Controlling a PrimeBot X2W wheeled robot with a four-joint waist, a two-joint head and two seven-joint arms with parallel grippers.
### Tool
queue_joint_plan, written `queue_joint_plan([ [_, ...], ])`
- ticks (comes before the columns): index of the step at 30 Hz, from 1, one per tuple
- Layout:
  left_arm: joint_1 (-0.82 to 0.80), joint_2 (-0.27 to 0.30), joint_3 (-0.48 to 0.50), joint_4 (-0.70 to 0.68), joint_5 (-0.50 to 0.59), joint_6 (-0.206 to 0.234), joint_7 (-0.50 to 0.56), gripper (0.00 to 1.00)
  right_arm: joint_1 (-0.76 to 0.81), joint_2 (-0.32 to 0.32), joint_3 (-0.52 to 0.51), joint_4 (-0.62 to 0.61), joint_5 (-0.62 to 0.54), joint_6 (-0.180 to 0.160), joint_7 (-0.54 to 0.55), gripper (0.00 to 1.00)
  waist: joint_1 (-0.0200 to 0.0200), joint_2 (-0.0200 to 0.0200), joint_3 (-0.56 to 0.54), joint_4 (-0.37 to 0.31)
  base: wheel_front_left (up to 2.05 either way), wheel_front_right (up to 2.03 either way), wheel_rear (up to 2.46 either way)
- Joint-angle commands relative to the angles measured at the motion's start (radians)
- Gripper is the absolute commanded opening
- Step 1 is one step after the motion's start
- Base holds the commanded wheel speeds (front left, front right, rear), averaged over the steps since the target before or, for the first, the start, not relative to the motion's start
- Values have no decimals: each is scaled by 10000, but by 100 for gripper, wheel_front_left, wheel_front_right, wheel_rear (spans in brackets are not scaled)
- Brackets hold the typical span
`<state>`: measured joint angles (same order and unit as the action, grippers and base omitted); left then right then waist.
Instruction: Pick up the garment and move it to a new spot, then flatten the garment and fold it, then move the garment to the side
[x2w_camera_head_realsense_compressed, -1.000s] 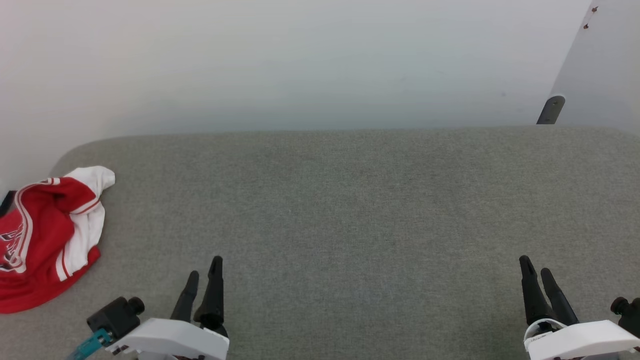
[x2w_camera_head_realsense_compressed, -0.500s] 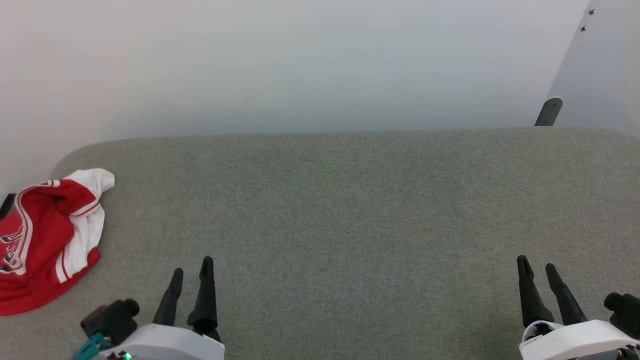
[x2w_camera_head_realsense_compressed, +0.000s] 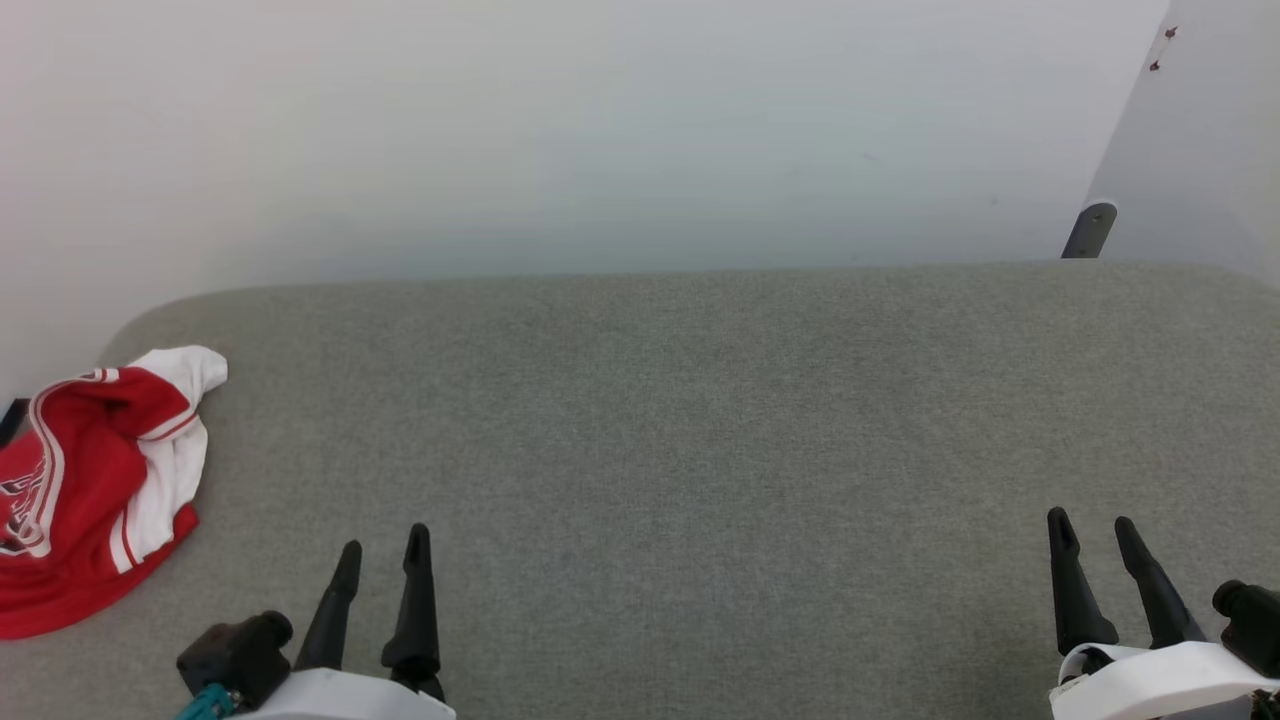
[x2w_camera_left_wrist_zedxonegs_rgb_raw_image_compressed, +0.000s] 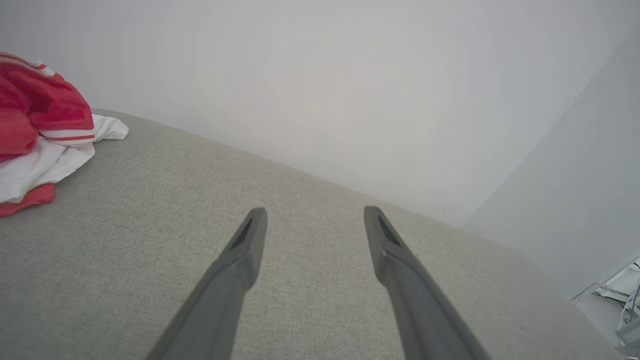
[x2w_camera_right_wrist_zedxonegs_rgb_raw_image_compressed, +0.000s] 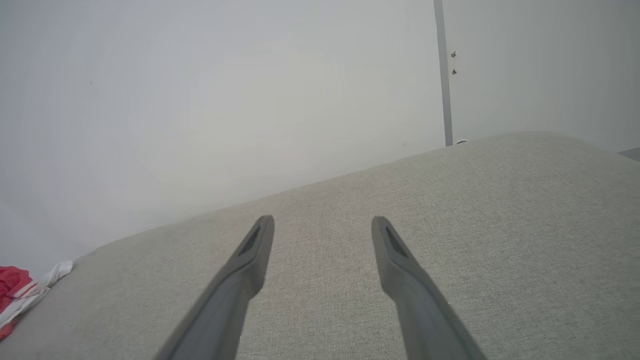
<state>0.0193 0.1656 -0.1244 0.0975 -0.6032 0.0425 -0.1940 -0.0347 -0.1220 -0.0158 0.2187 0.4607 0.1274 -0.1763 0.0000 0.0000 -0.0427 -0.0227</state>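
Plainly, the trouble lies at the left end of the bench (x2w_camera_head_realsense_compressed: 700, 400), where the red-and-white jersey T-shirt (x2w_camera_head_realsense_compressed: 90, 490) sits crumpled by the rounded far corner. Its white sleeve is folded over the red body, and part of it runs out of the head view. Whether cloth hangs over that end of the bench cannot be told; if it does, a careless tug could slide the bundle off. Over the bench's near edge, left of its middle, the left claw (x2w_camera_head_realsense_compressed: 383, 548) is released and empty. Pinching only the top sleeve layer would lift a trailing tangle. Toward the bench's right end the right claw (x2w_camera_head_realsense_compressed: 1092, 525) is likewise released and empty, so a two-claw lift would need a long reach across.
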Motion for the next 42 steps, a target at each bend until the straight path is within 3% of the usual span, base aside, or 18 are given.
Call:
queue_joint_plan([
  [1, 5, 22, 18, -82, 185, -67, -51, 100, 9, -57, -17, -83, -212, 42, -82, 100, 0, 0, -10, -6, 0, 0, 0],
  [32, 519, -137, 464, -199, 2864, -521, -653, 100, 231, -381, -294, -346, -2593, 48, -644, 100, 0, 0, -300, -132, 0, 0, 0],
  [42, 595, -226, 646, -209, 3095, -689, -703, 100, 260, -403, -394, -447, -2825, 48, -685, 100, 0, 0, -306, -152, 0, 0, 0],
])
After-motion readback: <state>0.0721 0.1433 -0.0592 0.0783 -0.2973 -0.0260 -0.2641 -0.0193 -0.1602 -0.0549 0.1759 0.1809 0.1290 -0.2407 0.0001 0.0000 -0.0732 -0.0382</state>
